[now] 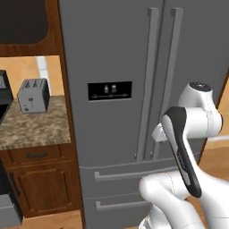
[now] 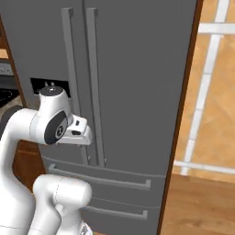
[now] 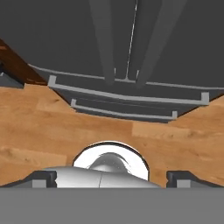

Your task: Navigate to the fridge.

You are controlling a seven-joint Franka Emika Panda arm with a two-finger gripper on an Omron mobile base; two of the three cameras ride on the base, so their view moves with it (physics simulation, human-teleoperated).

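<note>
The fridge [image 1: 112,53] stands straight ahead and very near: tall, grey, with french doors and two long vertical handles [image 1: 150,80]. A small black control panel [image 1: 109,91] sits on its left door, and two drawers [image 1: 129,172] lie below. From the other side the fridge [image 2: 137,69] spans most of the right base view. In the hand view its drawers [image 3: 127,94] show above the wooden floor [image 3: 43,122]. My gripper [image 3: 111,178] points down at that floor, open and holding nothing, its fingertips [image 3: 43,177] wide apart. The folded arm [image 1: 183,152] hangs just before the doors.
Left of the fridge, a silver toaster [image 1: 33,95] rests on a granite counter [image 1: 36,129] above brown cabinets [image 1: 40,183]. A brown side panel [image 2: 181,114] borders the fridge on the right. Beyond it are open wooden floor [image 2: 202,202] and a tan tiled wall [image 2: 215,92].
</note>
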